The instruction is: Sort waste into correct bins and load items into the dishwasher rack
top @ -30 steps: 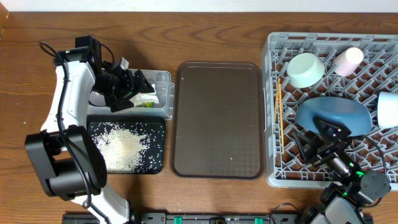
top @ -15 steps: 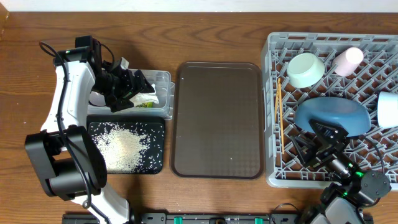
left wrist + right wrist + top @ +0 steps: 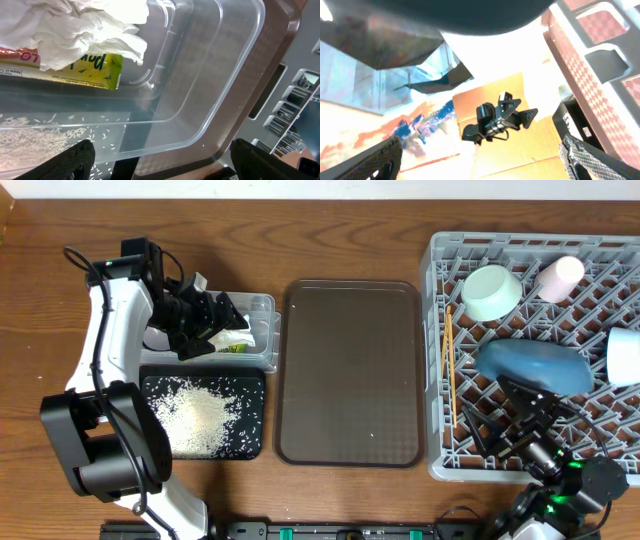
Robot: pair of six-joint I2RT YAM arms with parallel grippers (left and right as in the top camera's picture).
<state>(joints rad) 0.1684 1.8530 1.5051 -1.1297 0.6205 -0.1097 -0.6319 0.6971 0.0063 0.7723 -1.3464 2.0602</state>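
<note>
The crumpled white tissue (image 3: pixel 85 25) and the yellow-green wrapper (image 3: pixel 95 67) lie in the clear tub (image 3: pixel 258 330). My left gripper (image 3: pixel 213 325) hovers open over that tub, holding nothing. White rice grains (image 3: pixel 195 418) cover the black tray (image 3: pixel 252 385). In the grey rack (image 3: pixel 440 460) stand the blue plate (image 3: pixel 532 365), the mint bowl (image 3: pixel 492 290), a pink cup (image 3: pixel 558 277), a white cup (image 3: pixel 622 355) and the chopsticks (image 3: pixel 450 365). My right gripper (image 3: pixel 503 418) sits open and empty over the rack's near edge, just in front of the plate.
A large brown serving tray (image 3: pixel 350 370) lies between the bins and the rack. The left arm (image 3: pixel 105 350) curves along the table's left side. In the left wrist view the clear tub (image 3: pixel 200 75) borders the brown tray (image 3: pixel 280 50).
My right gripper has drawn back toward the front edge, away from the blue plate. The left gripper has not moved.
</note>
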